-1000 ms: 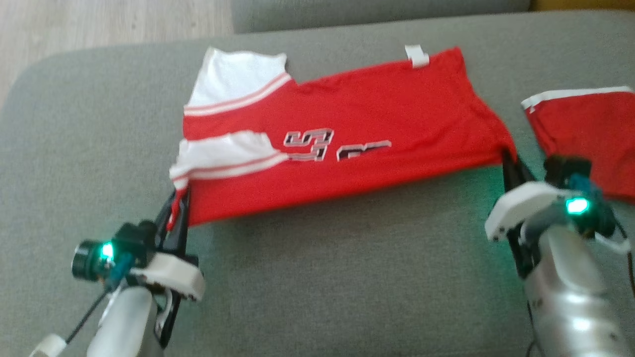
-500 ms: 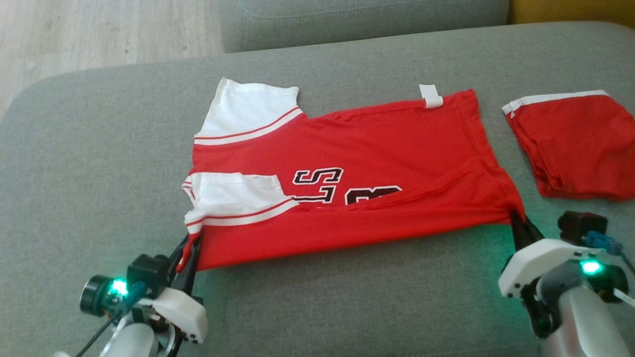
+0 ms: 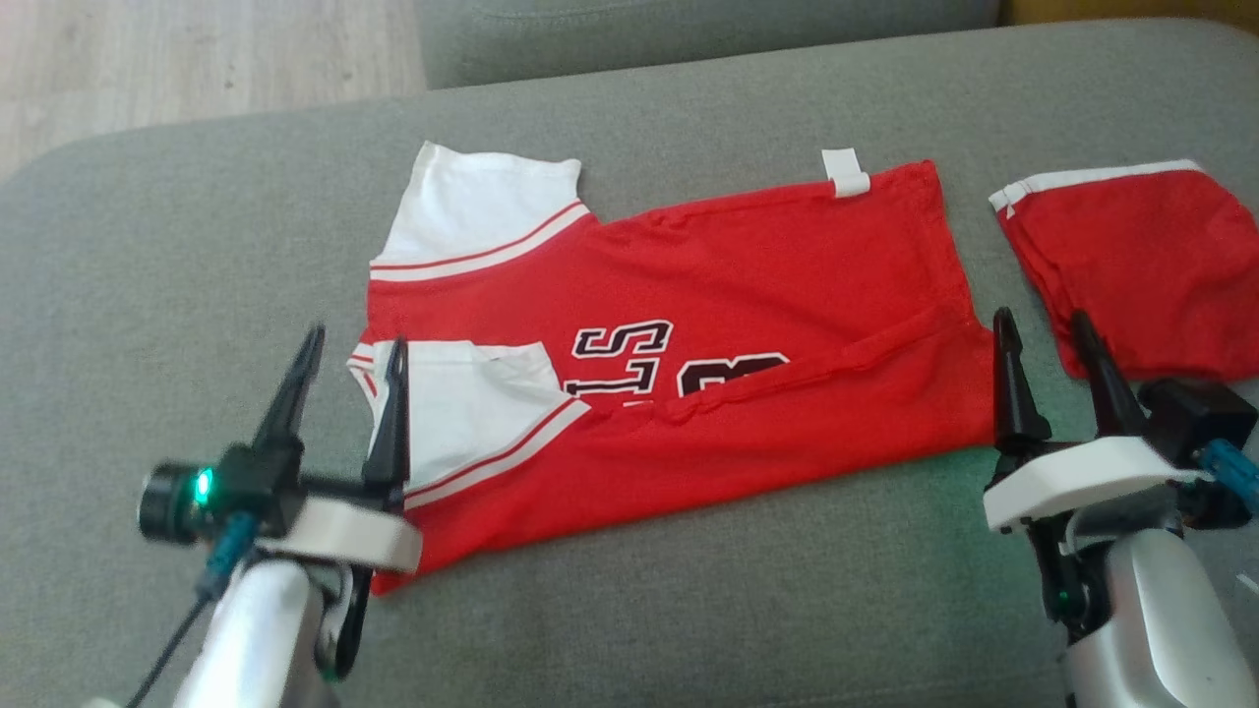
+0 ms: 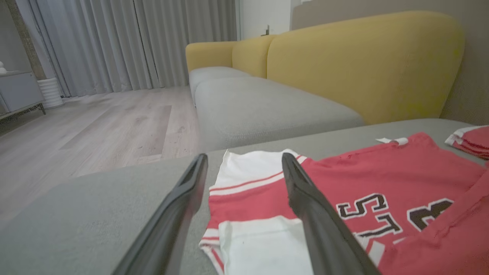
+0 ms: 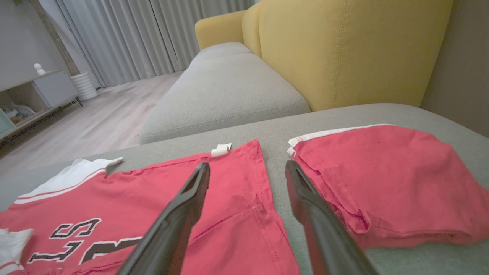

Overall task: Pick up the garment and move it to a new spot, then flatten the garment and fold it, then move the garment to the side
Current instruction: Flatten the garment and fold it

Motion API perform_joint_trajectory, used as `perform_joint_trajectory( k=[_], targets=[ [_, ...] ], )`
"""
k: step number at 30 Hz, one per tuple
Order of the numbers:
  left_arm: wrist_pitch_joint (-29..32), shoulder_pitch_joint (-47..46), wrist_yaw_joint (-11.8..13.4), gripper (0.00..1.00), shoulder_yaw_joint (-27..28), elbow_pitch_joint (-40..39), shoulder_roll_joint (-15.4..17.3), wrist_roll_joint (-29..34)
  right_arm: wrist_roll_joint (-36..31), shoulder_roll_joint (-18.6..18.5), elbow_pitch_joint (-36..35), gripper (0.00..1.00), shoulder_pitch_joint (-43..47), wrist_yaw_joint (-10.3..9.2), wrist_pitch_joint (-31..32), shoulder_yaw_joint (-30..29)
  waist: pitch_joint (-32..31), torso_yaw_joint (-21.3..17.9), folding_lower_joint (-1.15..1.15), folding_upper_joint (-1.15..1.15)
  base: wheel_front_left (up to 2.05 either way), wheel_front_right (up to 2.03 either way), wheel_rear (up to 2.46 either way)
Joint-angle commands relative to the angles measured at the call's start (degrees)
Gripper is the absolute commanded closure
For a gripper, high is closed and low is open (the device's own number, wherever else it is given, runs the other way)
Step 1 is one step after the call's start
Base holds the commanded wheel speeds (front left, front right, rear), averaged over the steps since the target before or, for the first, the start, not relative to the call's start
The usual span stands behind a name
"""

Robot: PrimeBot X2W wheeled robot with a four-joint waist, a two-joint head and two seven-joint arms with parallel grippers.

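Just released both near corners: left fingers (image 3: pixel 391 423) and right fingers (image 3: pixel 1011 393) now spread wide, empty. Red jersey (image 3: pixel 748 295) lies folded lengthwise on grey sofa cushion (image 3: pixel 629 590). Near-side fold looks set; folding the far side, then shifting it aside remains.

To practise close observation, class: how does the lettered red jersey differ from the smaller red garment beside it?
The jersey is spread wide, its near edge folded over; the smaller red garment is a compact folded bundle. The jersey carries black-and-white lettering and white sleeves; the smaller red garment is plain with one white band at its far edge. Both are red with white trim, lying on the grey cushion.
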Motion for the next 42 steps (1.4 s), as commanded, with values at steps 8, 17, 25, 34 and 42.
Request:
perform_joint_trajectory(
  k=[8,17,25,34,42],
  targets=[
    [-0.6,-11.05,-4.1,0.0,3.63,-7.26,2.15,0.68,1.33,-0.35,-3.8,0.0,-3.61,-0.05,-5.64,4.24,5.61,-2.11,0.0,0.0,0.0,0.0,0.0],
    [17.6,-32.11,-7.28,0.0,-4.14,6.74,12.0,-7.87,3.05,-0.35,-5.28,0.0,-7.22,-0.05,-8.06,6.38,14.72,-6.19,0.0,0.0,0.0,0.0,0.0],
    [26.17,-43.54,-7.31,0.0,-16.11,15.44,20.64,-20.77,5.19,-0.35,-4.38,0.0,-9.75,-0.05,-10.01,9.18,20.57,-10.05,0.0,0.0,0.0,0.0,0.0],
    [26.27,-49.08,-7.32,0.0,-19.49,23.49,23.16,-25.11,5.98,-0.34,-3.58,0.0,-10.64,-0.05,-10.89,10.4,23.39,-12.86,0.0,0.0,0.0,0.0,0.0],
    [28.91,-52.4,-7.32,0.0,-22.69,29.08,23.51,-27.88,6.66,-0.34,-3.31,0.0,-10.77,-0.05,-11.31,11.11,24.98,-14.23,0.0,0.0,0.0,0.0,0.0]
  ],
)
